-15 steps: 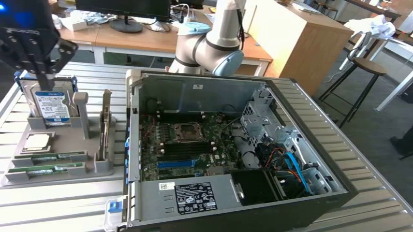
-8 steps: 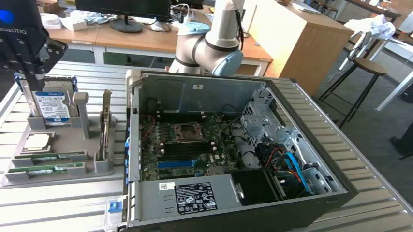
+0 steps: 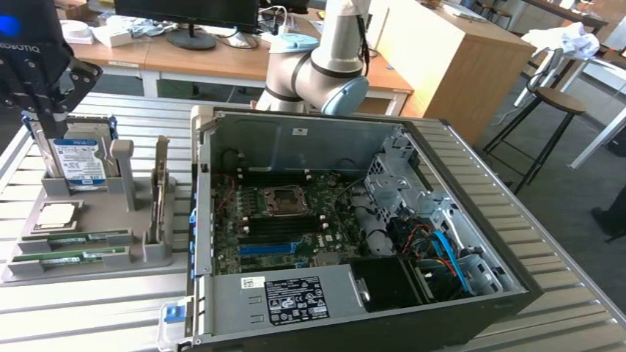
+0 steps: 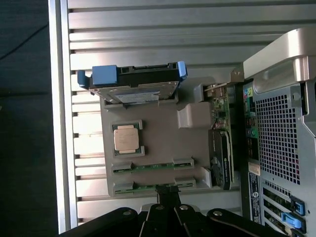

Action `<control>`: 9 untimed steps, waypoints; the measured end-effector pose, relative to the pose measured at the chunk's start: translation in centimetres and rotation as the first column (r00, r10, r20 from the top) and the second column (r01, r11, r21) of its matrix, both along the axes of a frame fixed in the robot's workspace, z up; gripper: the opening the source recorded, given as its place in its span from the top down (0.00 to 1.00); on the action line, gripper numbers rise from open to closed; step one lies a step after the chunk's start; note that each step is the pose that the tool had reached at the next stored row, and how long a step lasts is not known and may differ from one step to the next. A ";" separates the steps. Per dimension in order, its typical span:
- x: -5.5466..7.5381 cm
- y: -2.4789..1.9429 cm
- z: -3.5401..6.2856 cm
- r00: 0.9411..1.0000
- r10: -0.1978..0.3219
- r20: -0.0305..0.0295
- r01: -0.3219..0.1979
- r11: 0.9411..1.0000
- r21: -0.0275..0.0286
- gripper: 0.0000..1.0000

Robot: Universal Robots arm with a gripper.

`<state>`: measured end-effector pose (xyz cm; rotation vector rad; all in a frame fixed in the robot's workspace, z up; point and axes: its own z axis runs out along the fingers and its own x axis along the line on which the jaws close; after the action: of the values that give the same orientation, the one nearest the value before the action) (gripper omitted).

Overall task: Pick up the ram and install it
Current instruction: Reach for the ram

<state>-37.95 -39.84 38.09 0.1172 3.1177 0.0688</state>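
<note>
Hovering high over the tray (image 4: 158, 143), hand (image 4: 166, 190) closed, pointing down

Shot the exterior view slanting down from above on gripper (image 3: 44, 125), computer case (image 3: 293, 143) and parts tray (image 3: 59, 273), and the wrist view from just behind that gripper, straight down on the same tray.

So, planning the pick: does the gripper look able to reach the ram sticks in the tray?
Probably yes: the ram sticks lie uncovered in the grey tray, and the shut gripper hangs above with nothing between.
</note>
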 end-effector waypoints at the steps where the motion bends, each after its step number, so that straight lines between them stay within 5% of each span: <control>1: 0.0 -0.12 0.01 1.000 0.000 0.000 0.000 1.000 0.000 0.90; 9: 0.0 -1.39 0.00 1.000 0.000 0.000 0.000 1.000 0.000 0.90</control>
<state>-37.94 -41.23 38.09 0.1171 3.1178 0.0687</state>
